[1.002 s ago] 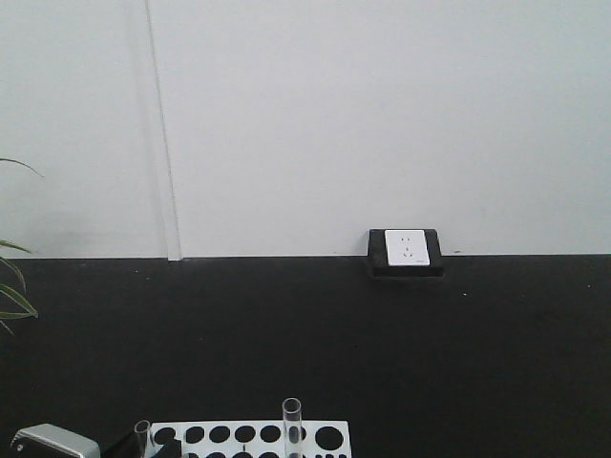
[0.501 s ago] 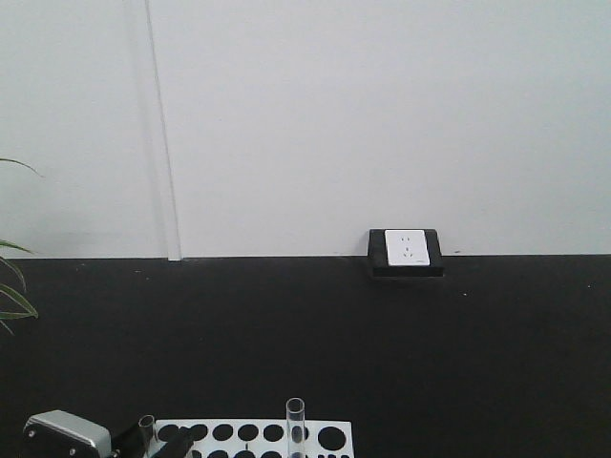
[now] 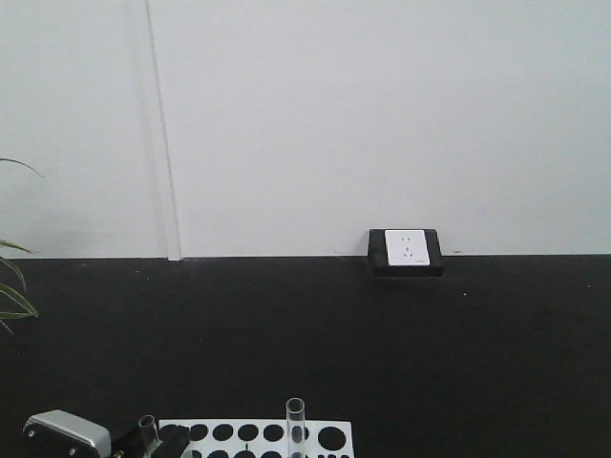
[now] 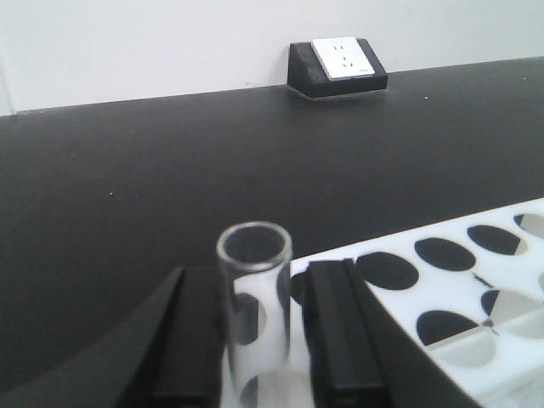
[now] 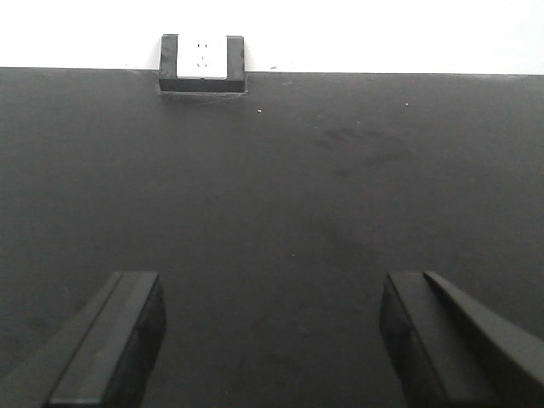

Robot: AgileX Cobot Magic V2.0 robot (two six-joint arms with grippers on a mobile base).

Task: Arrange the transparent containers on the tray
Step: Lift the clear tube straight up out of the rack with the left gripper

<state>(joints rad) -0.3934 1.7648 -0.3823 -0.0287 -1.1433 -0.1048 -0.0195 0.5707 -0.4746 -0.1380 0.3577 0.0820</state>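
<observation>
At the bottom edge of the front view, a white plate with round holes [image 3: 347,447] lies on the black desk [image 3: 382,343]. One test tube [image 3: 295,425] stands upright in a hole toward the right end of the plate, its open rim uppermost. A second test tube [image 4: 253,340] is at the plate's left end, also upright, and sits between the left gripper's [image 4: 255,276] two black fingers [image 4: 191,340]. From the left wrist camera, one finger lies right against the glass. A thin strip of white plate shows between the tube and the other finger, so the fingers bracket the tube without clamping it. Whether the tube's bottom rests in a hole cannot be made out.

The right gripper [image 5: 272,289] hangs over bare desk with its fingers [image 5: 110,340] spread wide and nothing between them.

Farther back, a white wall socket in a black housing [image 3: 408,247] sits where the desk meets the pale wall [image 3: 382,114]. A few green leaves [image 3: 11,286] show at the left edge of the front view.
</observation>
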